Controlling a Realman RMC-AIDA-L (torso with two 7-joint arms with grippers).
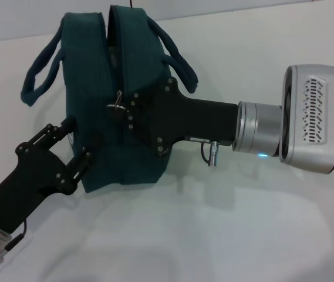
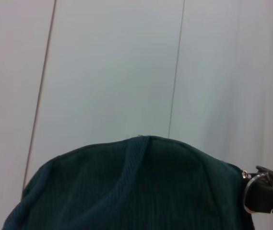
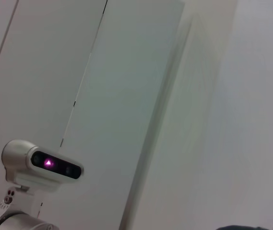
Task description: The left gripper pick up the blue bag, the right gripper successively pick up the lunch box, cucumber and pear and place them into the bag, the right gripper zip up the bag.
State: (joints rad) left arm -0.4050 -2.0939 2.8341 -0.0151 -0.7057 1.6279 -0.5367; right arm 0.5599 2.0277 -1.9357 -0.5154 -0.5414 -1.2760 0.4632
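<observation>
White table (image 1: 243,235), blue bag (image 1: 114,88) upright, handles up

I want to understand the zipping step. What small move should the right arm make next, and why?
Probably it should draw the zipper pull further along the bag's opening. In the head view the right end effector sits at the pull on the blue bag, while the left end effector is open at the bag's lower side. No lunch box, cucumber or pear is visible outside.

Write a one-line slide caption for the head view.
Left gripper starts to close on the blue bag on the white table while the right gripper works at its zipper pull.
</observation>
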